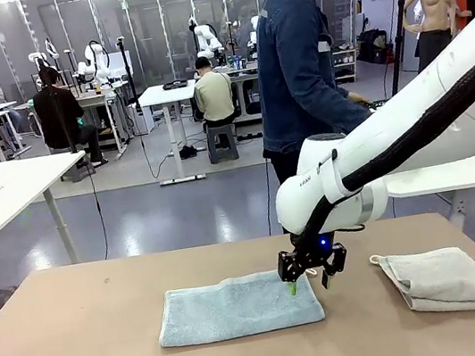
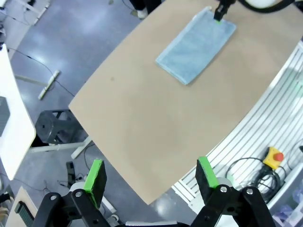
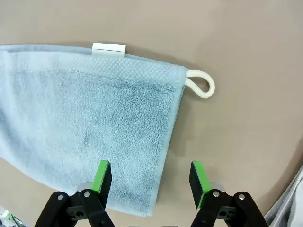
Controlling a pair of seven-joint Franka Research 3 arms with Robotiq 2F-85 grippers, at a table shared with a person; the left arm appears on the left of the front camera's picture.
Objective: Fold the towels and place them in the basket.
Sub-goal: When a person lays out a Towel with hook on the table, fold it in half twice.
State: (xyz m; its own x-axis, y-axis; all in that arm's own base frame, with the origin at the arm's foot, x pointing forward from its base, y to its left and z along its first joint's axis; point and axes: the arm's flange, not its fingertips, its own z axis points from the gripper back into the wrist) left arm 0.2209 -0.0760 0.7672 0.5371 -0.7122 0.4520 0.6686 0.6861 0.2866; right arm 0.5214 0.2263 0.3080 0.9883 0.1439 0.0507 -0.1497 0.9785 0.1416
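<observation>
My right end effector (image 1: pixel 307 284) hangs released over the blue towel's (image 1: pixel 238 307) right edge; I'd lower, pinch, fold leftward.

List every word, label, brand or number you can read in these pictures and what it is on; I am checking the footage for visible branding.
White robot arm: small dark lettering on the joint housing, too small to read.
White sewn tag on the pale blue-grey terry-cloth towel: blank, no print visible.
Yellow box with red button: no legible marking.
Nothing else bears readable text.
</observation>
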